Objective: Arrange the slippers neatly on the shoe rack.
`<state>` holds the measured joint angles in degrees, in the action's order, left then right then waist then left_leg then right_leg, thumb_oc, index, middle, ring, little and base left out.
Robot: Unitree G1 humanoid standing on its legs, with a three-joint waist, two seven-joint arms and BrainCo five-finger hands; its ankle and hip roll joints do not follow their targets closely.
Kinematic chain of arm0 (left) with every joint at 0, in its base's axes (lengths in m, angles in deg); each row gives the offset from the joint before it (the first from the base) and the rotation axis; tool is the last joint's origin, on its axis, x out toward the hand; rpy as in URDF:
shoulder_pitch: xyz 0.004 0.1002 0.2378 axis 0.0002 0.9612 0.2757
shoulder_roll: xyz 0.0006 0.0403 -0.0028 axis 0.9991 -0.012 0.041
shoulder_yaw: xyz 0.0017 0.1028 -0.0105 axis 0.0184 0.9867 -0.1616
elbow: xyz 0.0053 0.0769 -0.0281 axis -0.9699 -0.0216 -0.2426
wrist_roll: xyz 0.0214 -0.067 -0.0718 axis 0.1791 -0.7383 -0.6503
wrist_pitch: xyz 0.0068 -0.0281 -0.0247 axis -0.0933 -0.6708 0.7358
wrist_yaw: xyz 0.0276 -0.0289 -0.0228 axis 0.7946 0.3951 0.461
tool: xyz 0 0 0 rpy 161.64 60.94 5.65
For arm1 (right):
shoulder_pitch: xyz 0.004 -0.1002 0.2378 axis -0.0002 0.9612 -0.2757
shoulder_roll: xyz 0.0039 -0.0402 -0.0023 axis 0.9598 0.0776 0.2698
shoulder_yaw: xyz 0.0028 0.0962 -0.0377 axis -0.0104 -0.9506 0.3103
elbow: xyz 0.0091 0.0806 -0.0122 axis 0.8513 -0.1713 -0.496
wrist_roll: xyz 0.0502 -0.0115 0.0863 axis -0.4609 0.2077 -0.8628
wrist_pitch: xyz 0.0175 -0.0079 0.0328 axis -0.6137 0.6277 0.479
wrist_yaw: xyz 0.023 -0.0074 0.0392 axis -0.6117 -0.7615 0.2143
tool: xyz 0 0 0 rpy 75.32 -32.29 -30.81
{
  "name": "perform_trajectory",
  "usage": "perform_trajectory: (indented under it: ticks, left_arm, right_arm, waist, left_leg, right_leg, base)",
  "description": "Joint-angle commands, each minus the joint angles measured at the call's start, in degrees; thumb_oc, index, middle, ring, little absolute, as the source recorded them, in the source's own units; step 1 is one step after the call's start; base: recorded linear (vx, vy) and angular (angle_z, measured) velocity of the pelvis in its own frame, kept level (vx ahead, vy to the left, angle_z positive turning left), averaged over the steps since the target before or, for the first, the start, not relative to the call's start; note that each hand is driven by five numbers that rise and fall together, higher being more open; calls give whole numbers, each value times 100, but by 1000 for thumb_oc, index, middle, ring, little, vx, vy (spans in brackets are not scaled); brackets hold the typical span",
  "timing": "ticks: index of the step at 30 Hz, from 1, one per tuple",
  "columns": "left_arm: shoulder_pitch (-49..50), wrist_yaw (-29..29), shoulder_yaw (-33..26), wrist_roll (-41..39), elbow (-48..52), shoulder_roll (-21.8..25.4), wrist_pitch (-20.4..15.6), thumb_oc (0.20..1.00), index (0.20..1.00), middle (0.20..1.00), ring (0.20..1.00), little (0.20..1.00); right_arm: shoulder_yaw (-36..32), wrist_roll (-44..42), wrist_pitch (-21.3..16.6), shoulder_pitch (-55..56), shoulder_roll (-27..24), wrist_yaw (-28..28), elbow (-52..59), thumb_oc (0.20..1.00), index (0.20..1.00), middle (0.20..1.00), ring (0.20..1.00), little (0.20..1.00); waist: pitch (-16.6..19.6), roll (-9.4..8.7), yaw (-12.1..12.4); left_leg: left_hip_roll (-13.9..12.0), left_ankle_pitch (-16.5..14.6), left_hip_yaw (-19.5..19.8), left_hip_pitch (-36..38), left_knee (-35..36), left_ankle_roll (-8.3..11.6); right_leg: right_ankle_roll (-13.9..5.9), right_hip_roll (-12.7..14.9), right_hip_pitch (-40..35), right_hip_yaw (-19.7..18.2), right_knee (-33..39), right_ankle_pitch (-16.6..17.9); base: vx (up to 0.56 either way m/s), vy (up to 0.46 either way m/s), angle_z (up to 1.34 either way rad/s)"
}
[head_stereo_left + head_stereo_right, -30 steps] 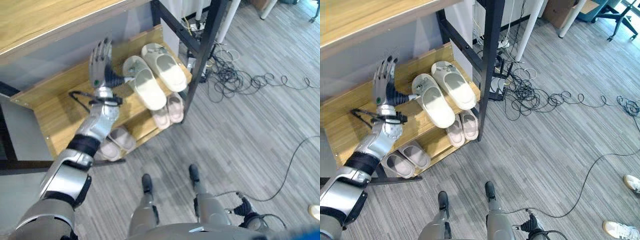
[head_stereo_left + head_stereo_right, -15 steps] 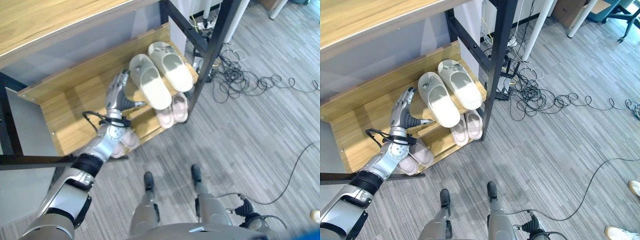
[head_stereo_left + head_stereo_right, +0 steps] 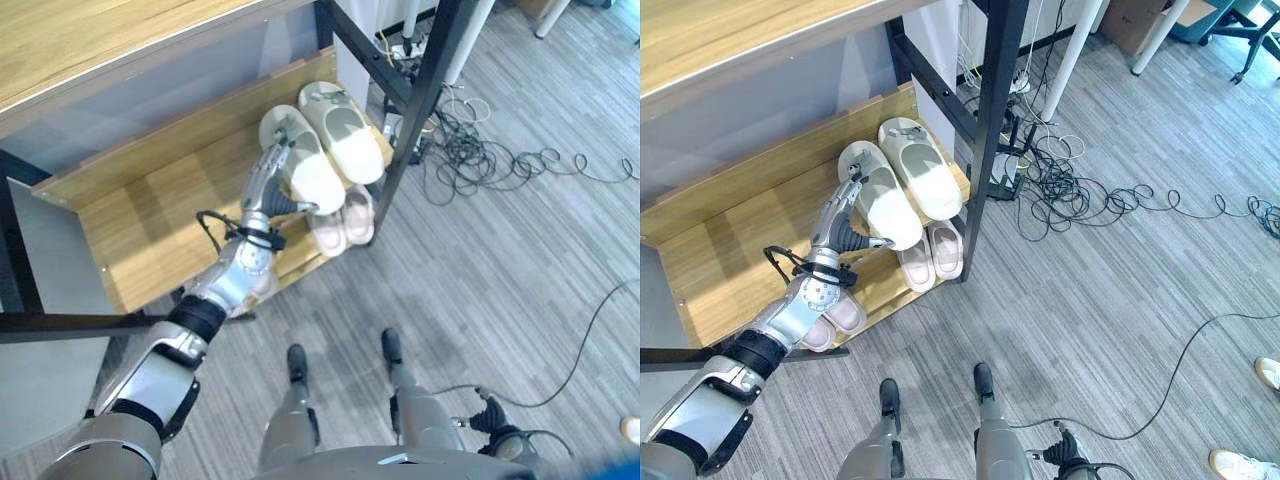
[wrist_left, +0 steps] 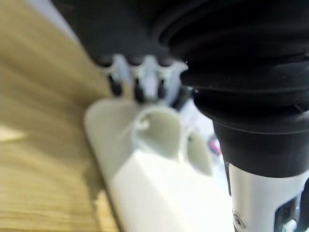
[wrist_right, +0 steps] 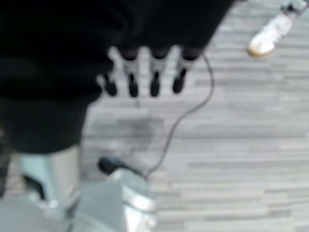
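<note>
Two pale white slippers lie side by side at the right end of the shoe rack's wooden upper shelf (image 3: 150,215): the left one (image 3: 305,170) and the right one (image 3: 347,132). My left hand (image 3: 262,187) is open. Its straight fingers (image 4: 137,83) rest along the left side of the left white slipper (image 4: 159,164), and the thumb lies against that slipper's near edge. A small pink pair (image 3: 340,222) sits on the lower shelf below. Another pale pair (image 3: 835,318) lies further left on that shelf, partly under my forearm. My right hand (image 5: 142,79) hangs open over the floor.
A black rack post (image 3: 415,110) stands just right of the slippers. Tangled cables (image 3: 480,160) lie on the grey floor beyond it. A wooden top (image 3: 100,40) overhangs the rack. A person's white shoes (image 3: 1240,462) are at the far right.
My left hand has come down from above the shelf's middle and moved right, up against the left white slipper. The camera has shifted a little.
</note>
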<state>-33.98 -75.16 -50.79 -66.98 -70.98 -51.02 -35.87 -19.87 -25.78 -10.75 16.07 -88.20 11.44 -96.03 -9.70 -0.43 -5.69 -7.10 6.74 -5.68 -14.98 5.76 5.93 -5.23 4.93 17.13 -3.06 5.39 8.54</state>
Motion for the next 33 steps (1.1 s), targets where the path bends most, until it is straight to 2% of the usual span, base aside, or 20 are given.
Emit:
perform_trajectory:
  ticks: [1, 4, 6, 7, 8, 9, 10, 14, 16, 19, 21, 22, 23, 25, 26, 28, 30, 31, 33]
  left_arm:
    - [-860, -82, 186, 349, -400, 64, 46, 1000, 1000, 1000, 1000, 1000]
    - [-895, -123, 153, 391, -446, 137, 91, 1000, 1000, 1000, 1000, 1000]
    - [-796, -264, -130, 336, -248, 309, 113, 1000, 1000, 1000, 1000, 1000]
    - [-414, -349, -541, 109, 336, 424, -16, 1000, 1000, 1000, 1000, 1000]
    - [-387, -336, -561, 110, 368, 432, -4, 1000, 1000, 1000, 1000, 1000]
    - [185, -353, -911, 133, 1088, 566, -160, 1000, 1000, 1000, 1000, 1000]
    - [239, -331, -947, 138, 1143, 574, -142, 1000, 1000, 1000, 1000, 1000]
    - [1931, 53, -1716, -41, 2593, 639, -661, 1000, 1000, 1000, 1000, 1000]
    - [2557, 243, -1932, -308, 3048, 579, -810, 1000, 1000, 1000, 1000, 1000]
    - [3193, 640, -1917, -366, 3440, 792, -973, 1000, 1000, 1000, 1000, 1000]
    - [4062, 1495, -1636, -1257, 3800, 996, -1210, 1000, 1000, 1000, 1000, 1000]
    - [4068, 1511, -1638, -1275, 3802, 1001, -1214, 1000, 1000, 1000, 1000, 1000]
    - [4459, 2141, -1284, -1869, 3702, 1281, -1256, 1000, 1000, 1000, 1000, 1000]
    - [4467, 2162, -1289, -1894, 3705, 1292, -1259, 1000, 1000, 1000, 1000, 1000]
    - [4609, 2368, -1102, -1972, 3534, 1510, -1235, 1000, 1000, 1000, 1000, 1000]
    - [4728, 2473, -1069, -2044, 3442, 1611, -1219, 1000, 1000, 1000, 1000, 1000]
    - [4996, 2743, -1001, -2496, 3065, 1494, -1040, 1000, 1000, 1000, 1000, 1000]
    - [5155, 2966, -908, -2627, 2553, 1378, -889, 1000, 1000, 1000, 1000, 1000]
    - [5185, 3047, -723, -2337, 1808, 1245, -799, 1000, 1000, 1000, 1000, 1000]
  right_arm:
    - [-169, -40, 24, -258, -392, -35, -35, 1000, 1000, 1000, 1000, 1000]
    - [-192, -52, 18, -240, -403, -38, -25, 1000, 1000, 1000, 1000, 1000]
    - [-241, -83, 30, -176, -372, -7, 2, 1000, 1000, 1000, 1000, 1000]
    - [-405, -269, 59, -248, -274, 7, -27, 1000, 1000, 1000, 1000, 1000]
    - [-394, -271, 59, -247, -278, 7, -27, 1000, 1000, 1000, 1000, 1000]
    - [-687, -533, 43, -218, -221, 4, -52, 1000, 1000, 1000, 1000, 1000]
    - [-669, -535, 42, -209, -227, 5, -51, 1000, 1000, 1000, 1000, 1000]
    - [-933, -601, 78, -99, -74, 51, -183, 1000, 1000, 1000, 1000, 1000]
    - [-1007, -605, 105, -3, -33, 81, -265, 1000, 1000, 1000, 1000, 1000]
    - [-1108, -593, 127, 105, -44, 131, -333, 1000, 1000, 1000, 1000, 1000]
    - [-1309, -642, 168, 261, -79, 188, -396, 1000, 1000, 1000, 1000, 1000]
    - [-1310, -642, 169, 271, -79, 189, -393, 1000, 1000, 1000, 1000, 1000]
    - [-1422, -697, 181, 313, -137, 223, -455, 1000, 1000, 1000, 1000, 1000]
    - [-1421, -697, 178, 323, -133, 223, -454, 1000, 1000, 1000, 1000, 1000]
    - [-1462, -763, 208, 313, -152, 275, -505, 1000, 1000, 1000, 1000, 1000]
    - [-1482, -787, 220, 303, -154, 300, -528, 1000, 1000, 1000, 1000, 1000]
    - [-1495, -836, 233, 349, -144, 350, -516, 1000, 1000, 1000, 1000, 1000]
    - [-1484, -873, 224, 343, -144, 380, -495, 1000, 1000, 1000, 1000, 1000]
    - [-1466, -894, 226, 366, -137, 443, -520, 1000, 1000, 1000, 1000, 1000]
  waist:
    - [-111, 428, -17]
    - [-77, 418, -14]
    - [10, 396, 18]
    - [53, 384, 89]
    - [51, 386, 79]
    - [50, 376, 158]
    - [54, 379, 144]
    - [75, 387, 366]
    - [88, 397, 422]
    - [77, 404, 476]
    - [120, 424, 573]
    - [123, 425, 571]
    - [170, 437, 621]
    - [169, 435, 616]
    - [229, 435, 652]
    - [266, 426, 687]
    - [337, 407, 708]
    - [382, 394, 727]
    - [438, 380, 724]
  left_leg:
    - [-117, -201, 6, -122, -76, 10]
    - [-125, -201, 16, -101, -76, 12]
    - [-139, -211, 34, -35, -76, 24]
    - [-136, -213, 63, 21, -76, 35]
    - [-137, -214, 64, 27, -76, 35]
    - [-132, -227, 80, 71, -76, 34]
    - [-132, -230, 79, 81, -76, 35]
    - [-120, -250, 100, 174, -76, 38]
    - [-117, -249, 115, 211, -76, 38]
    - [-115, -242, 153, 265, -76, 33]
    - [-116, -246, 203, 369, -76, 14]
    - [-116, -248, 207, 373, -76, 14]
    - [-113, -251, 257, 446, -76, 9]
    - [-112, -253, 265, 455, -76, 9]
    - [-104, -266, 290, 503, -76, 8]
    - [-95, -275, 320, 541, -76, 7]
    - [-85, -277, 363, 608, -76, -3]
    - [-73, -275, 401, 661, -76, -14]
    - [-67, -289, 433, 726, -76, -22]
  right_leg:
    - [-319, 152, 319, 216, -572, -575]
    - [-318, 144, 293, 228, -572, -587]
    - [-310, 131, 208, 260, -565, -611]
    - [-307, 125, 120, 298, -573, -638]
    - [-306, 125, 113, 300, -572, -639]
    - [-297, 128, 37, 330, -561, -664]
    - [-296, 127, 26, 330, -557, -665]
    - [-278, 110, -137, 386, -517, -700]
    - [-270, 107, -209, 410, -499, -714]
    - [-265, 93, -316, 456, -486, -740]
    - [-285, 86, -496, 567, -476, -772]
    - [-285, 86, -504, 572, -473, -772]
    - [-312, 104, -627, 658, -461, -781]
    - [-313, 105, -645, 667, -451, -781]
    - [-323, 119, -711, 705, -453, -796]
    - [-330, 128, -776, 746, -437, -800]
    - [-338, 141, -884, 801, -404, -797]
    - [-339, 149, -955, 852, -385, -792]
    - [-339, 160, -1061, 892, -339, -791]
  base:
    - [0, 0, 0]
    - [0, 0, 0]
    - [35, -50, 0]
    - [31, -50, 1]
    - [16, -49, -3]
    - [0, 0, 0]
    - [4, -25, -5]
    - [17, -13, 5]
    - [4, -7, 4]
    - [-7, -17, 25]
    - [4, -21, 25]
    - [5, -13, 23]
    - [5, -7, 16]
    - [11, -6, 12]
    - [19, -6, 8]
    - [27, -1, 7]
    - [35, -3, 16]
    - [45, -4, 15]
    - [28, 8, 11]
